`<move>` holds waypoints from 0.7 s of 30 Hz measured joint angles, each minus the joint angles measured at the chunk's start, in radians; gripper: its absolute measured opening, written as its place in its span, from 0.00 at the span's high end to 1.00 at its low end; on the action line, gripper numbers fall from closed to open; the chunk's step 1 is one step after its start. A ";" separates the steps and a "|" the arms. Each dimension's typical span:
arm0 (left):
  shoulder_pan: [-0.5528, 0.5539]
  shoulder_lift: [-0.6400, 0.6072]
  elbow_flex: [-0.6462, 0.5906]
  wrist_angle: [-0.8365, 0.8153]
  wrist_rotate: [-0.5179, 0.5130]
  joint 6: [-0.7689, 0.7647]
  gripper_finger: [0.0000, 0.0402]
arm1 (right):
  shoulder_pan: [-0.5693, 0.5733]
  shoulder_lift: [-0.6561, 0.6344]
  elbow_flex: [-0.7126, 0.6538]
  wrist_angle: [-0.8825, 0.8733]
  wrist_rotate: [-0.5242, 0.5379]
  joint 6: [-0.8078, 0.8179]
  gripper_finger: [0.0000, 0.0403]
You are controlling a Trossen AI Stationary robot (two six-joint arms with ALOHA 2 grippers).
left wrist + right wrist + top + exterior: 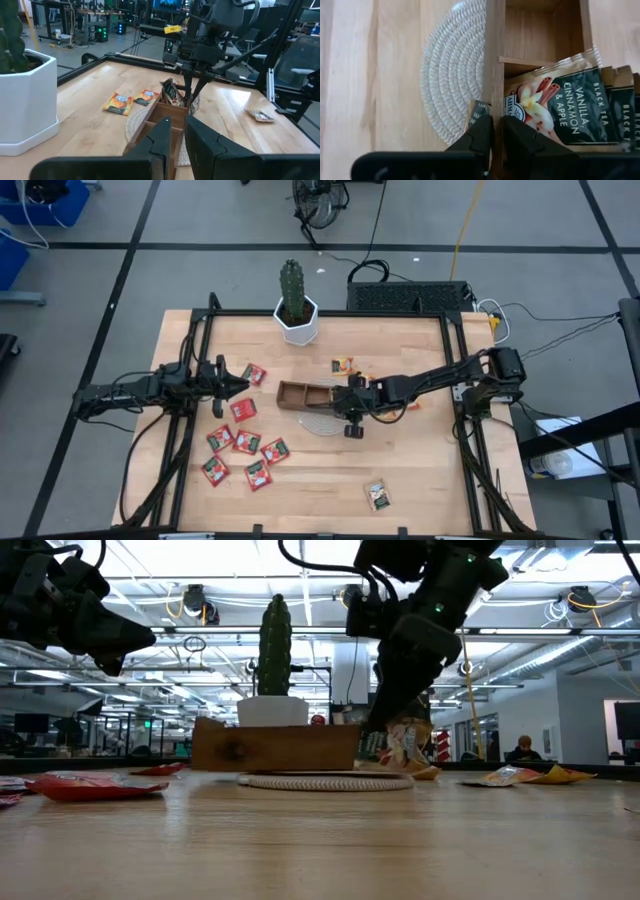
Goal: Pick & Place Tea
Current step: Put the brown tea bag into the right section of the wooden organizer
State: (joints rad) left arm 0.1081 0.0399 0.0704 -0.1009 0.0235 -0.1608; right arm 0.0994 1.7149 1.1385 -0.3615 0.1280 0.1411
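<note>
Right claw (pixel 492 131) pinches a dark tea sachet (pixel 477 111) against the wooden tray (pixel 300 394) wall, near centre, for placing; left claw (pixel 238 384), nine o'clock, waits nearly clenched, empty.

Cactus (pixel 291 283) in white pot (pixel 298 325) (upright) near round woven mat (pixel 322 422).

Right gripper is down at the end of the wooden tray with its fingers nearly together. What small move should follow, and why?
Probably a short straight lift. The right gripper looks pinched on a dark "Vanilla, Cinnamon & Apple" black tea sachet at the brown wooden tray, close against the tray's wall, so rising first should free it without catching; whether it truly holds is unclear.
</note>
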 joint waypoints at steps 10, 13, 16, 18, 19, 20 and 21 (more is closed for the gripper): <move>0.000 0.000 0.000 0.000 0.001 0.000 0.86 | 0.000 -0.008 0.000 0.017 0.001 0.003 0.91; 0.000 0.000 0.000 0.000 0.001 0.000 0.86 | 0.000 -0.008 0.000 0.013 0.000 0.003 0.91; 0.000 0.000 0.000 0.000 0.000 0.000 0.86 | 0.000 -0.008 0.000 0.017 0.000 0.003 0.92; 0.000 0.000 0.000 0.000 0.001 0.000 0.86 | 0.000 -0.008 0.000 0.027 0.000 0.003 0.93; 0.000 0.000 0.000 0.000 0.000 0.000 0.86 | 0.000 -0.008 0.000 0.036 0.000 0.004 0.93; 0.000 0.000 0.000 0.000 0.000 0.000 0.86 | 0.000 -0.008 0.000 0.044 0.000 0.006 0.93; 0.000 0.000 0.000 0.000 0.000 0.000 0.86 | 0.000 -0.008 0.000 0.051 0.000 0.007 0.93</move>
State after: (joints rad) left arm 0.1078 0.0402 0.0704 -0.1011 0.0240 -0.1609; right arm 0.0998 1.7069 1.1385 -0.3108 0.1284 0.1482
